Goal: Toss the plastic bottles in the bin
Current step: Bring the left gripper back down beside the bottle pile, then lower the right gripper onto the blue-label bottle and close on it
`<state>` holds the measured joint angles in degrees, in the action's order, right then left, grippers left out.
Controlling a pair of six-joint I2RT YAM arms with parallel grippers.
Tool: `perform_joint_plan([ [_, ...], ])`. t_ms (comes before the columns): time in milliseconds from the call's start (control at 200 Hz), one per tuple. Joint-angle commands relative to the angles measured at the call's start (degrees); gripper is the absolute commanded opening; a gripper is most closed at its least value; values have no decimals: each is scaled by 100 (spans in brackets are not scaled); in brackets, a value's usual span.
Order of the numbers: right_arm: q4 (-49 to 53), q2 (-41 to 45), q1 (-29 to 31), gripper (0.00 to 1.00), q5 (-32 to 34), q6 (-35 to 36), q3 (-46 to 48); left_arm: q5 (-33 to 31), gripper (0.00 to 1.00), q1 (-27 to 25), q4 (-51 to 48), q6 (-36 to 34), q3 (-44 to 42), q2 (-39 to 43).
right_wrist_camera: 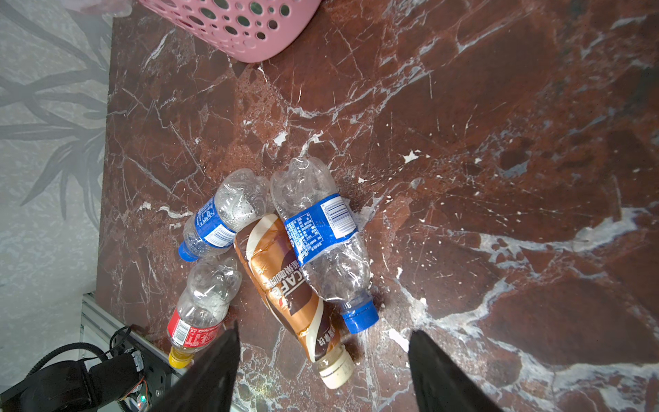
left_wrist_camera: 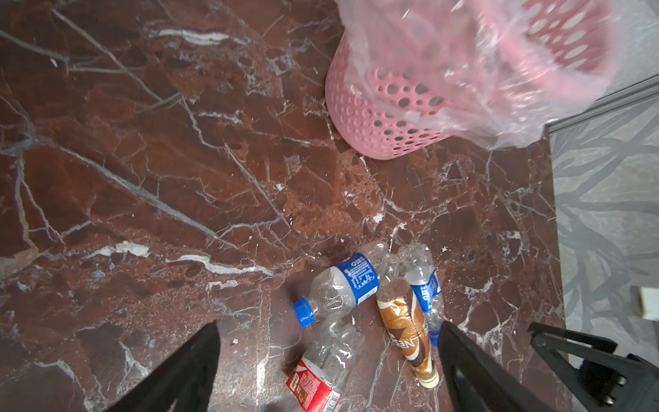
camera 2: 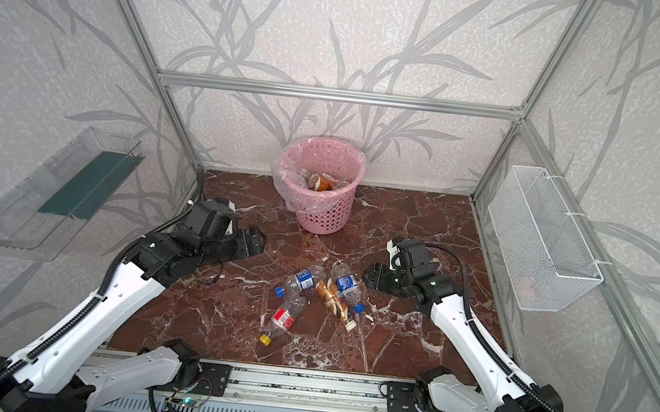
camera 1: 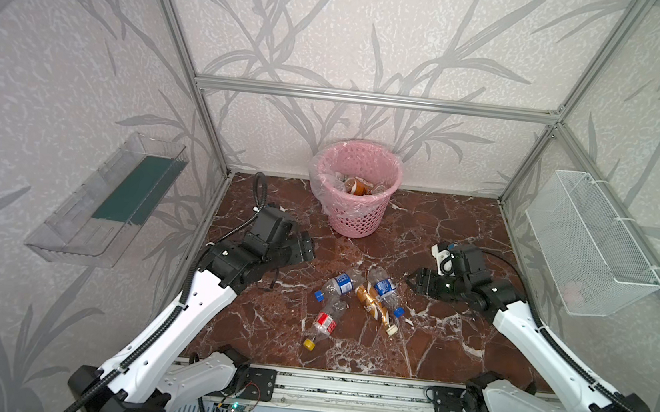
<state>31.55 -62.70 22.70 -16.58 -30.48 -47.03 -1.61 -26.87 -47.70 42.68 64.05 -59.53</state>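
I am holding my left hand [camera 1: 306, 247] wide and empty at about ten o'clock of the heap. My right hand [camera 1: 412, 281] is gaping too, with nothing between its fingers, just off the heap's three o'clock side. Four plastic bottles are lying on the table [camera 1: 463, 237] near its middle. A blue-labelled bottle [camera 1: 340, 284] and a second blue-labelled bottle [camera 1: 385, 288] are flanking the brown-wrapped bottle [camera 1: 370, 303]. The second seems to be lying partly over the brown one, and the red-labelled bottle [camera 1: 324, 321] is just beside them toward seven o'clock. The bin [camera 1: 354, 218] is standing at twelve o'clock by the back wall, apart from the heap, with some bottles already inside. I am judging these bottles to be empty and very light. Their walls look thin and crumpled, so they will likely buckle under a pinch, and their round, slick sides may roll or squirt out. I am favouring a hold across the labelled waist, where the wrap should give some grip, and starting with the bottle on top so the rest are not scattered.
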Motion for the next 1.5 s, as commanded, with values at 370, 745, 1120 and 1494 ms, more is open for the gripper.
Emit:
perform_joint_plan([
  [370,-269,-253,326,75,-175,86,231,286,93,31,505,385,-891,475],
  [745,-702,-921,705,77,39,309,304,527,93,32,700,617,-1394,609],
  [1120,-654,-1939,902,82,237,732,-204,634,93,41,807,655,-1518,605],
  [1494,-745,-2554,918,84,537,871,-625,643,93,37,841,672,-1584,626],
])
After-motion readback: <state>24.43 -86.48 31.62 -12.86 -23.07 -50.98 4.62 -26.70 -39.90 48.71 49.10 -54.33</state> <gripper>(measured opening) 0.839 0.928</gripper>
